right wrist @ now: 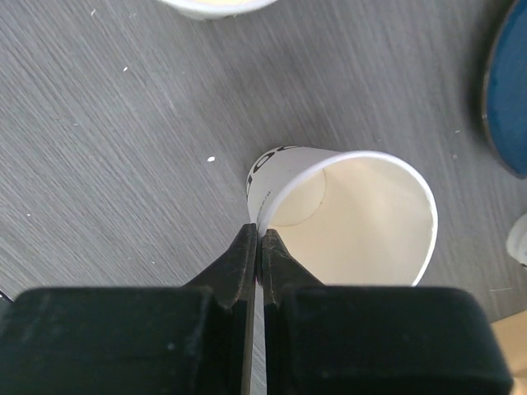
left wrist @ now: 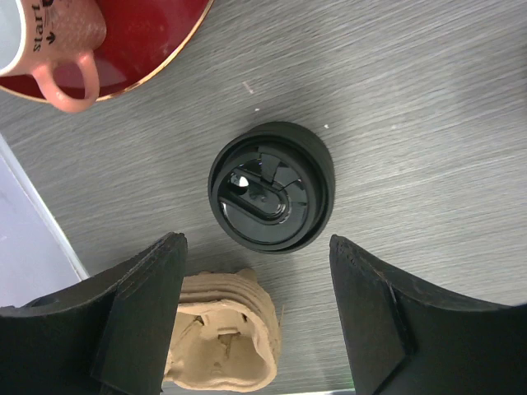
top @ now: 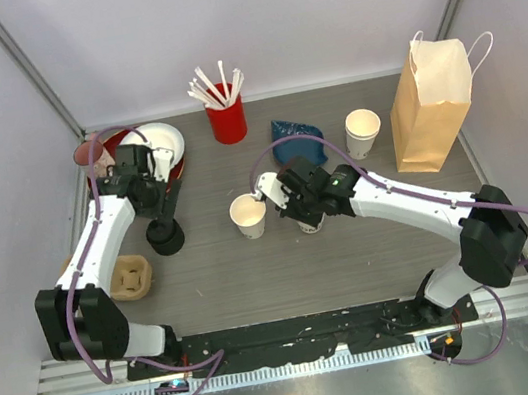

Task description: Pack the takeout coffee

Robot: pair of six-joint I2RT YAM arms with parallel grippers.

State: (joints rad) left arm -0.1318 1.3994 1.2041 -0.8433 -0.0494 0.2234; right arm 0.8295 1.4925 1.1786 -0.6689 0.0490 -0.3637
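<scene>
No cup with a black lid shows; every paper cup in view is lidless. A black plastic lid (left wrist: 270, 185), perhaps a small stack, sits on the table (top: 164, 236). My left gripper (left wrist: 255, 321) is open and empty above it, also in the top view (top: 159, 215). My right gripper (right wrist: 262, 239) is shut on the near rim of a lidless cream-white paper cup (right wrist: 354, 222), one finger inside and one outside. The cup stands at the table's middle (top: 311, 222) under that gripper (top: 296, 207).
A second lidless cup (top: 249, 215) stands left of the held one, a third (top: 362, 130) near the brown paper bag (top: 426, 104). A red straw holder (top: 226, 118), blue pouch (top: 294, 137), red plate (top: 176, 167) with pink mug (left wrist: 49, 41), and pulp carrier (left wrist: 218, 337) lie around.
</scene>
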